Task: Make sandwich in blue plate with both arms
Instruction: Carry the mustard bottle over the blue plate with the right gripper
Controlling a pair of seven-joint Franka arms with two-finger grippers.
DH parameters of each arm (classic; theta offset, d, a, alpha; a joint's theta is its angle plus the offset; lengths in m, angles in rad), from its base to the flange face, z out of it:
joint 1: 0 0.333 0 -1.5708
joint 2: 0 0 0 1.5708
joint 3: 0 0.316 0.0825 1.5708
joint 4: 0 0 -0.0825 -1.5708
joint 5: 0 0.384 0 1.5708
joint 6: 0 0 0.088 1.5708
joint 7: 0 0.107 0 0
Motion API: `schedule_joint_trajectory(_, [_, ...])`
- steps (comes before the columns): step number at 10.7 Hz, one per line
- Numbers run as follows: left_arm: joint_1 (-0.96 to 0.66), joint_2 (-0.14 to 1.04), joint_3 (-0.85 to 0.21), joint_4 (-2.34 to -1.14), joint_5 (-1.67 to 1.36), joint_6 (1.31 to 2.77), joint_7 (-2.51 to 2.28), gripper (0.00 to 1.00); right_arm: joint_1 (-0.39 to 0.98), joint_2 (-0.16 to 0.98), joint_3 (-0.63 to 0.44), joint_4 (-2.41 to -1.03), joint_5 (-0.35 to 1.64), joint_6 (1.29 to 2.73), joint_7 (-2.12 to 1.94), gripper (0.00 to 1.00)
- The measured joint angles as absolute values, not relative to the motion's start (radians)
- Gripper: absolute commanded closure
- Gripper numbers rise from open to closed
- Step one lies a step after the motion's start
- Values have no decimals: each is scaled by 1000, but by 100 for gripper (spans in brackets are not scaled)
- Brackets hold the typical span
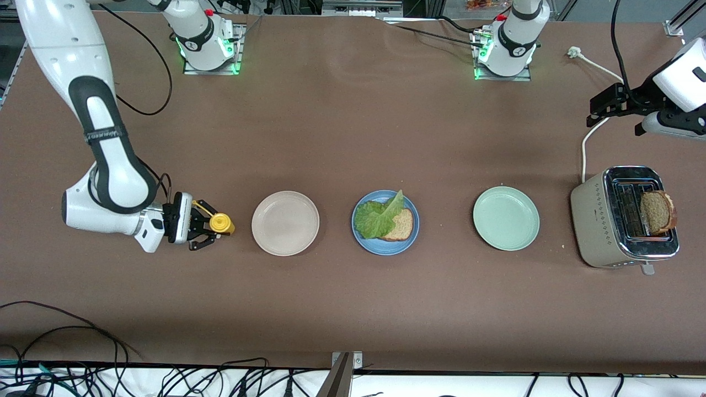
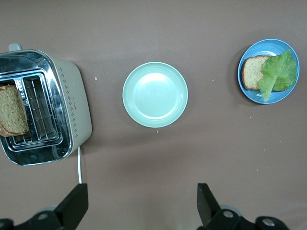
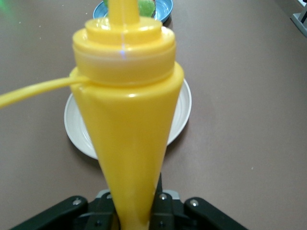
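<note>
The blue plate [image 1: 386,247] [image 2: 268,45] [image 3: 165,9] sits mid-table. It holds one bread slice [image 1: 402,226] [image 2: 250,72] with a green lettuce leaf [image 1: 378,218] [image 2: 278,72] lying partly over it. A second bread slice [image 1: 656,212] [image 2: 12,110] stands in the toaster [image 1: 595,215] [image 2: 76,110]. My right gripper [image 1: 212,226] [image 3: 136,211] is shut on a yellow squeeze bottle [image 1: 220,223] [image 3: 127,120], low over the table beside the beige plate, nozzle pointing up. My left gripper [image 1: 595,112] [image 2: 141,191] hangs open and empty over the table beside the toaster.
A beige-white plate [image 1: 285,223] [image 3: 180,115] lies between the bottle and the blue plate. A mint-green plate [image 1: 506,218] [image 2: 155,94] lies between the blue plate and the toaster. The toaster's white cord [image 1: 586,144] runs toward the left arm's base.
</note>
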State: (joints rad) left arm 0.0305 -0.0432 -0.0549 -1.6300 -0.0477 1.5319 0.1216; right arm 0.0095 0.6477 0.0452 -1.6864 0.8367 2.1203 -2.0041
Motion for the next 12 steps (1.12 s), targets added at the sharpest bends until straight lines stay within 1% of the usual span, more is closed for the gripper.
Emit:
schedule_joint_trajectory(2, [33,-43,-55,-1630,-48,1532,122,0,77,591,21,-1686,723,2121,-1805,100])
schedule_joint_trajectory(4, [39,-42,-55,-1630,-48,1531,122,0,198,546,-31,-1687,625,2122,-1593,100])
schedule_joint_trajectory(9, [42,-41,-56,-1630,-48,1531,122,0,613,517,-281,-1687,486,2120,-1160,100])
schedule_joint_trajectory(11, [43,-40,-56,-1630,-48,1530,122,0,748,514,-328,-1676,357,2109,-956,100])
schedule_joint_trajectory(12, [44,-40,-55,-1630,-48,1530,122,0,816,514,-348,-1662,287,2075,-858,100])
